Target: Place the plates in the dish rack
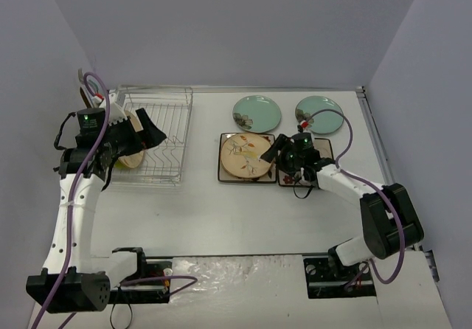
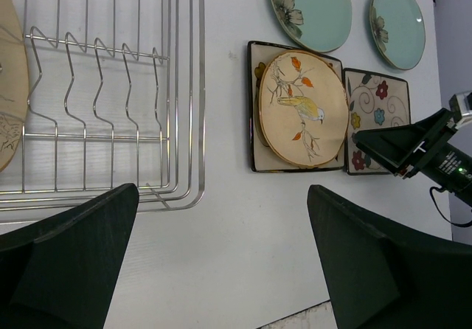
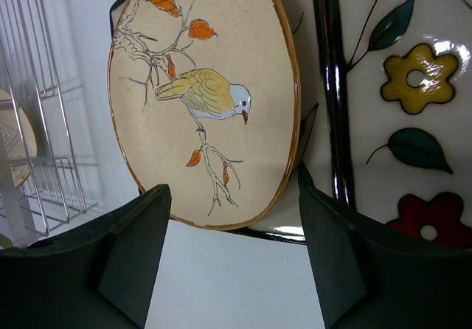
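Note:
The silver wire dish rack (image 1: 166,122) stands at the left. A cream plate (image 1: 131,152) stands in its left end and shows at the edge of the left wrist view (image 2: 9,85). My left gripper (image 1: 150,133) is open and empty over the rack's near side (image 2: 110,85). A cream bird plate (image 1: 245,154) lies on a square dark-rimmed plate (image 1: 225,174). A second square floral plate (image 1: 324,148) lies to the right of it. My right gripper (image 1: 278,154) is open and empty, low at the bird plate's near right edge (image 3: 203,93). Two teal plates (image 1: 257,113) (image 1: 319,115) lie behind.
A white utensil holder (image 1: 103,97) sits at the rack's far left corner. Grey walls enclose the table on three sides. The right arm's cable (image 1: 346,133) loops over the right teal plate. The right gripper also shows in the left wrist view (image 2: 402,148).

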`<state>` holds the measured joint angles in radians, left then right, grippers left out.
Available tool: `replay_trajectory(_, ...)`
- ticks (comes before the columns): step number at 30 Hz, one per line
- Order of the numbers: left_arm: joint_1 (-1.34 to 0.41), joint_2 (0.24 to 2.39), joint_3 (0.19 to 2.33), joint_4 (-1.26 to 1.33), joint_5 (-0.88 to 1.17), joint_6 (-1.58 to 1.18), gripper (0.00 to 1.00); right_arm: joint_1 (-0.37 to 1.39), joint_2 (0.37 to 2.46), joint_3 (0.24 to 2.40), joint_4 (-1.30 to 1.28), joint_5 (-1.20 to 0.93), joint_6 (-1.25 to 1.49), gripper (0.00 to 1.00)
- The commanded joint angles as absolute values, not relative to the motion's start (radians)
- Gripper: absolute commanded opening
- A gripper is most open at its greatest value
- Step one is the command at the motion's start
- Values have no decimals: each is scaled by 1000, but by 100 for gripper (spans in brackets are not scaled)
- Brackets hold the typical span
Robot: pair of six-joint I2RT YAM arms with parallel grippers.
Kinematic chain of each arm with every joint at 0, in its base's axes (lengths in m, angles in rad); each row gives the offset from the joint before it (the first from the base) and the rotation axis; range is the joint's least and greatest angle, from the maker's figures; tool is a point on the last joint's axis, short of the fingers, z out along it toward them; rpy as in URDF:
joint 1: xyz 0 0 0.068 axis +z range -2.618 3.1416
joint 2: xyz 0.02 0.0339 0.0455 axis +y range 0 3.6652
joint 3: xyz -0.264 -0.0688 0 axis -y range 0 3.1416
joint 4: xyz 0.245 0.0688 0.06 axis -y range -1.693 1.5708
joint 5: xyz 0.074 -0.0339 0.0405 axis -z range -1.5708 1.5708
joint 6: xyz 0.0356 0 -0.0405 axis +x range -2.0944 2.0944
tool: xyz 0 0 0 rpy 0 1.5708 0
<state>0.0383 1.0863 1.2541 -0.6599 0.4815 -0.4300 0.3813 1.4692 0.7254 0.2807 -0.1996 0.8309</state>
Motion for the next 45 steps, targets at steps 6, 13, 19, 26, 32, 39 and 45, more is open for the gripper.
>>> replay_trajectory(6,31,1097,1348,-681,437,-398,97,387,1471,736,319,-187,852,65)
replay_trajectory(13,26,1082,1323,-671,448,-423,97,395,1529,721,399,-206,882,62)
replay_trajectory(19,20,1075,1309,-673,446,-432,97,411,1591,725,442,-217,892,60)
replay_trajectory(26,-7,1065,1286,-666,447,-456,97,417,1645,683,506,-204,903,59)
replay_trajectory(32,-86,1064,1225,-622,430,-496,97,416,1695,645,550,-167,897,46)
replay_trajectory(39,-201,1078,1165,-551,374,-558,97,409,1696,617,569,-135,896,9)
replay_trajectory(45,-283,1099,1136,-491,354,-605,97,397,1601,615,559,-147,896,0)
